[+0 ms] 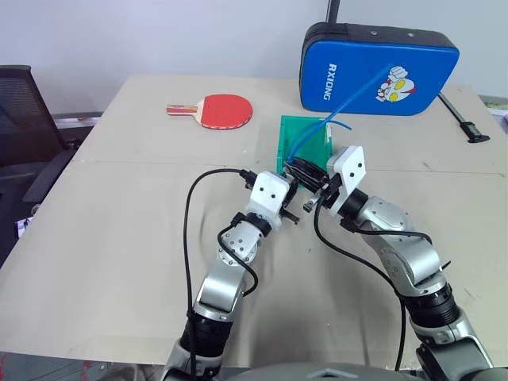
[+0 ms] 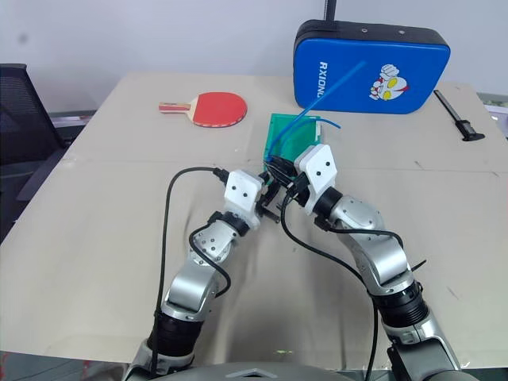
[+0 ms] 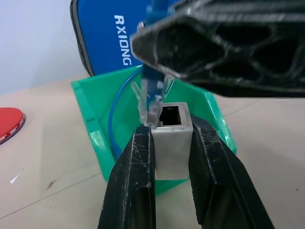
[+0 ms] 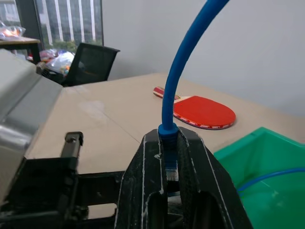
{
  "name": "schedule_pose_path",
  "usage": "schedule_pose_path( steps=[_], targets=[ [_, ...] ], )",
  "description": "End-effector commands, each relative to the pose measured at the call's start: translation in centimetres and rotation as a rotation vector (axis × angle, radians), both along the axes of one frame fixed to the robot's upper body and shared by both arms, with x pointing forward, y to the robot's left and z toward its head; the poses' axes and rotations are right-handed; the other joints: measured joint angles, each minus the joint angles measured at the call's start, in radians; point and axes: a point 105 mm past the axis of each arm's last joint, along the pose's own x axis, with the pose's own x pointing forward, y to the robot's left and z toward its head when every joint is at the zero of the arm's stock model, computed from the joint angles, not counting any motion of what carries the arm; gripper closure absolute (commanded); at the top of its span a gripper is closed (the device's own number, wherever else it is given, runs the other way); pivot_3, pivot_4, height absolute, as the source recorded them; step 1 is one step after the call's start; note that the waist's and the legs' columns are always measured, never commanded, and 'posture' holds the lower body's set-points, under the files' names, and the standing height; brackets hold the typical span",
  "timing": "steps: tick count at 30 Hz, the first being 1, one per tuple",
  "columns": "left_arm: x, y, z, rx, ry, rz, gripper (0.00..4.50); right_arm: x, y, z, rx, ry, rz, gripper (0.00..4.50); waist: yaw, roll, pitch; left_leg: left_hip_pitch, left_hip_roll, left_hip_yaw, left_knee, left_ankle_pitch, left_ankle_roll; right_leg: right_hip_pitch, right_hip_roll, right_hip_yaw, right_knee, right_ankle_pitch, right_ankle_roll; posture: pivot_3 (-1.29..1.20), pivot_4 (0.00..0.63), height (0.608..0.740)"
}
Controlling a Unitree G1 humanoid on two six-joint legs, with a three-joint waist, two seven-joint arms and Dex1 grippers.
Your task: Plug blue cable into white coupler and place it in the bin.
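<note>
Presently, working from the left of the table across: a black chair stands off the table's left edge. A red table-tennis paddle lies flat on the far part of the surface, well apart from both arms.

The left gripper is clenched on the white coupler, one black finger on each side of the block, with its dark socket opening facing up. In the head views this gripper sits just in front of the bin, raised above the table.

The right gripper is clamped tight on the blue cable just behind its clear plug, the cable rising in a curve from between the fingers. In the left wrist view the plug hangs at the near edge of the coupler's socket, touching or just beside its rim; whether it has entered cannot be told. The two grippers meet nose to nose.

The bin stands upright directly behind them, with a second blue cable looped inside. A big blue padded case lies behind the bin, on the far right.
</note>
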Motion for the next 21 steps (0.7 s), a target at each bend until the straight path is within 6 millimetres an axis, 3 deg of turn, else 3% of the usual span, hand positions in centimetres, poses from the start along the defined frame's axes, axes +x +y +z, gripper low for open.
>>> schedule_pose_path(
  steps=[1, 21],
  targets=[
    [-0.51, -0.17, 2.27, -0.020, -0.086, -0.008, 4.15, -0.07, -0.19, 0.20, -0.026, -0.041, -0.006, 4.50, 0.000, 0.000, 0.000, 0.000, 0.000, 0.000, 0.000, 0.000, 0.000, 0.000, 0.000, 0.000, 0.000, 0.000, 0.000, 0.00, 0.150, 0.681],
    [-0.56, 0.23, 1.29, -0.013, -0.054, -0.008, 4.15, -0.58, -1.04, -0.71, -0.094, -0.023, 0.025, 4.50, 0.000, 0.000, 0.000, 0.000, 0.000, 0.000, 0.001, 0.000, 0.000, 0.000, 0.000, 0.000, 0.001, 0.000, 0.000, 0.00, 0.150, 0.681]
  ],
)
